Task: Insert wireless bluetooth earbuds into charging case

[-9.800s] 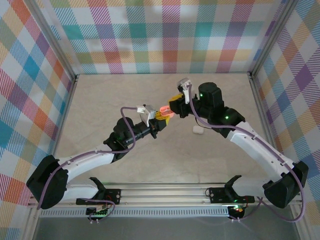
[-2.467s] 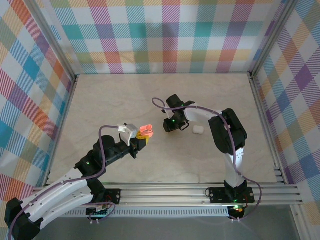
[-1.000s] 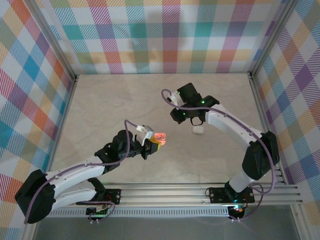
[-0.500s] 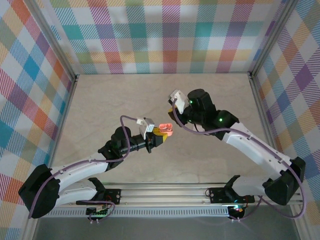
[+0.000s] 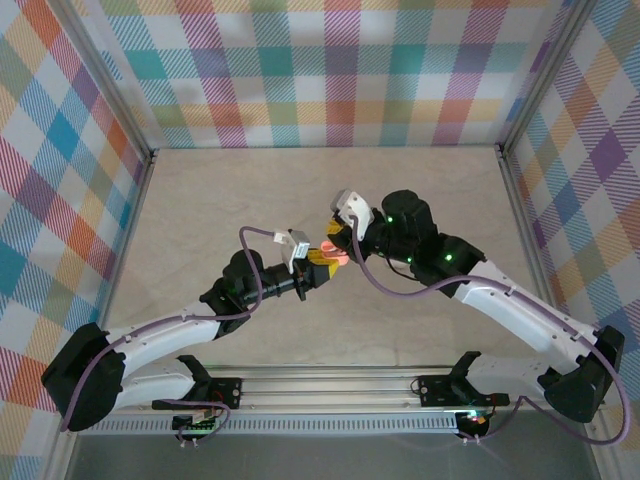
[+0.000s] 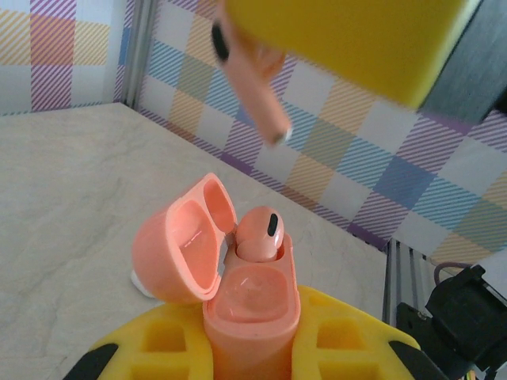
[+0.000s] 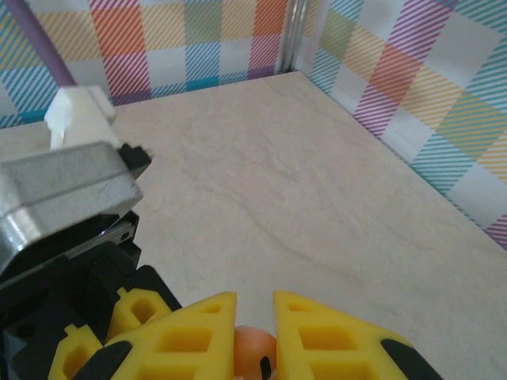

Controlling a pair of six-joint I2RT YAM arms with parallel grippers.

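Right claw (image 7: 255, 307) pinching salmon-pink earbud (image 6: 247, 75), stem slanting downward. Just below it, not touching: open charging case (image 6: 252, 309), clamped upright in left claw (image 5: 318, 268), held clear of counter (image 5: 230, 200). Lid (image 6: 178, 249) hinged back to left. Second earbud (image 6: 259, 232) already seated in far socket; near socket looks free. Next move likely calls for right arm lowering with stem aligned to free socket.

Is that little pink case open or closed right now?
Open: the pink case has its lid swung back, one pink earbud seated inside, and a second earbud held just above.
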